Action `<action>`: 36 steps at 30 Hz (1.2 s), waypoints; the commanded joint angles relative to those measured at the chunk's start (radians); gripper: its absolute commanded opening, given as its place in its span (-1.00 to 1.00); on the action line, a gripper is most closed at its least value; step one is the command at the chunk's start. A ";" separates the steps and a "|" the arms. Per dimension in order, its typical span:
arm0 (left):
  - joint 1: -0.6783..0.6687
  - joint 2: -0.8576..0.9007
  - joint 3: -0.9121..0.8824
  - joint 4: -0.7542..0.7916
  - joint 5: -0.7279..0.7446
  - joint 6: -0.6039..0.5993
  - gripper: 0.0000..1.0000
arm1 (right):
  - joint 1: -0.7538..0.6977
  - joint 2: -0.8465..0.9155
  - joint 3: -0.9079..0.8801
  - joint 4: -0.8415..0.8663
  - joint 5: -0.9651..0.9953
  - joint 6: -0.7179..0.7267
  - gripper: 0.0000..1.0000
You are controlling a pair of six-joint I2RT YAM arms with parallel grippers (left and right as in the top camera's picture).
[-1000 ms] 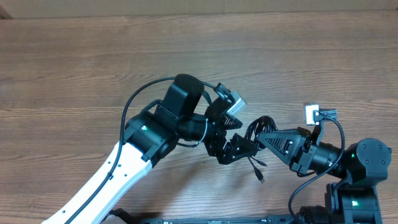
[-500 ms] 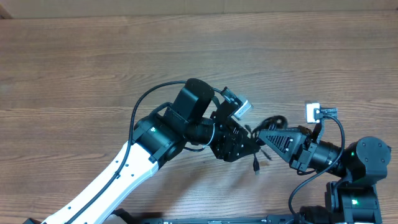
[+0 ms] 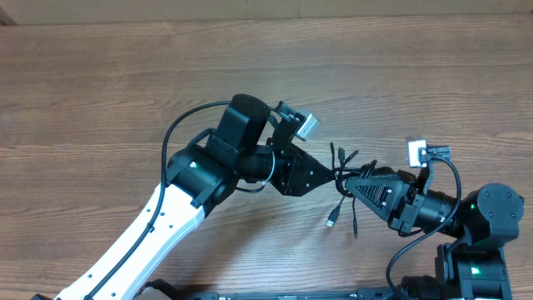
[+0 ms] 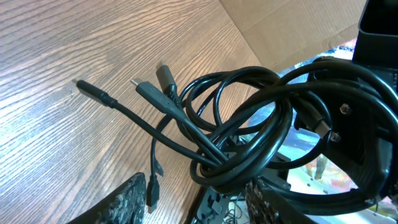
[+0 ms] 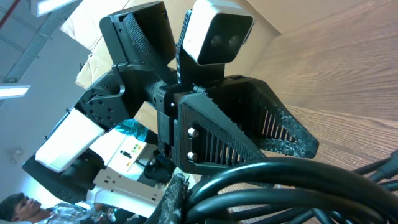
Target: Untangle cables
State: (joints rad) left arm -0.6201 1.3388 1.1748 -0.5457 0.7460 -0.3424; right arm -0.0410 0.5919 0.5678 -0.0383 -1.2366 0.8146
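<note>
The cables (image 3: 341,172) are a bundle of thin black cords held above the wooden table between my two grippers. My right gripper (image 3: 351,182) is shut on the bundle; in the right wrist view the cords (image 5: 298,186) run beside one finger (image 5: 177,199). My left gripper (image 3: 323,177) is open just left of the bundle. In the left wrist view the looped cords (image 4: 249,124) lie above the open left gripper (image 4: 199,196), with several plug ends (image 4: 93,92) sticking out left. Two strands with plugs (image 3: 331,222) hang down toward the table.
The wooden table (image 3: 125,83) stretches to the left and back. A cardboard sheet (image 4: 292,25) lies past the table's far edge. The left arm's body and wrist camera (image 5: 214,31) fill the space right in front of the right gripper.
My left gripper has shifted only slightly beside the bundle. The bundle has loosened, with plug ends now fanning out above and strands hanging lower. The right arm has stayed in place.
</note>
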 commanded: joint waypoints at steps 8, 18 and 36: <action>-0.014 0.014 0.012 0.013 -0.062 -0.021 0.12 | 0.002 -0.013 0.006 0.009 -0.052 -0.003 -0.92; -0.074 0.014 0.012 0.028 -0.132 -0.016 0.21 | 0.002 -0.013 0.006 0.016 -0.052 -0.003 -0.92; -0.109 0.055 0.012 0.127 -0.142 0.001 0.29 | 0.002 -0.013 0.006 0.103 -0.092 0.106 -0.92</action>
State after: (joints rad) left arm -0.7097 1.3708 1.1748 -0.4438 0.5896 -0.3492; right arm -0.0414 0.5919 0.5678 0.0391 -1.2812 0.8902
